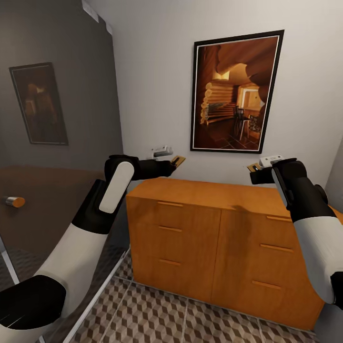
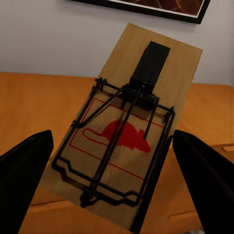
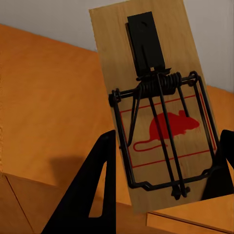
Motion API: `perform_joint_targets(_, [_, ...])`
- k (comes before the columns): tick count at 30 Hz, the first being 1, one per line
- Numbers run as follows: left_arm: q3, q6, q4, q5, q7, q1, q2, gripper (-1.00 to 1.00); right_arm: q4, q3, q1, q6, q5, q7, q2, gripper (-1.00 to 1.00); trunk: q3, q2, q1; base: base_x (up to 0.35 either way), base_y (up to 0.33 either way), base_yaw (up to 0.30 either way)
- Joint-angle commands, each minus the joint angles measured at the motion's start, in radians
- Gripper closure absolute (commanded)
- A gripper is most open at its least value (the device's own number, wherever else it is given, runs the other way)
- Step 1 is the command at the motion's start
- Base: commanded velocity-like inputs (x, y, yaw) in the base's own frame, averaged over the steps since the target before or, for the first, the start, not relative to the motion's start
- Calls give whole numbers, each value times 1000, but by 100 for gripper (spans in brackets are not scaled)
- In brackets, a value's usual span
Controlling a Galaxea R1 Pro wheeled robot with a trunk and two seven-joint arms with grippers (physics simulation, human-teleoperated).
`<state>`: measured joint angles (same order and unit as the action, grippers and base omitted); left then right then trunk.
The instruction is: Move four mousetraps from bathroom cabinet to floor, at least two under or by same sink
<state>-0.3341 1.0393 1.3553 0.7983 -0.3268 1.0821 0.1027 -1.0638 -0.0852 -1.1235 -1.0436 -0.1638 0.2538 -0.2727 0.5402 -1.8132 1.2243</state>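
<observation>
Two mousetraps are held in the air above the orange-brown cabinet (image 1: 214,224). In the head view, my left gripper (image 1: 174,164) is shut on one mousetrap (image 1: 179,160) over the cabinet's left end. My right gripper (image 1: 253,171) is shut on another mousetrap (image 1: 254,166) over its right part. The left wrist view shows a tan board with a black spring bar and a red mouse print (image 2: 124,129) between the dark fingers (image 2: 24,170). In the right wrist view, the same kind of mousetrap (image 3: 151,107) sits between that gripper's fingers (image 3: 97,190). The bathroom floor (image 1: 162,314) has cube-pattern tiles.
A framed painting (image 1: 236,90) hangs on the white wall behind the cabinet. A dark glossy panel (image 1: 57,143) with a small round knob (image 1: 14,201) stands close on the left. The cabinet's drawers are shut. A strip of tiled floor lies in front of the cabinet.
</observation>
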Motion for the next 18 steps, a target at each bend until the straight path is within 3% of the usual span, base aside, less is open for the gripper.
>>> perform_joint_targets(1, [0,2,1,10,-11,1,0,100,-1,-2,-1,-4,-10,9,0,100,1,-1,0,0,0,-8])
perform_joint_targets(18, [-2,2,-1,11,-11,1,0,100,7,-2,-1,-4,-9,9,3,100,1,-1,0,0,0,-1])
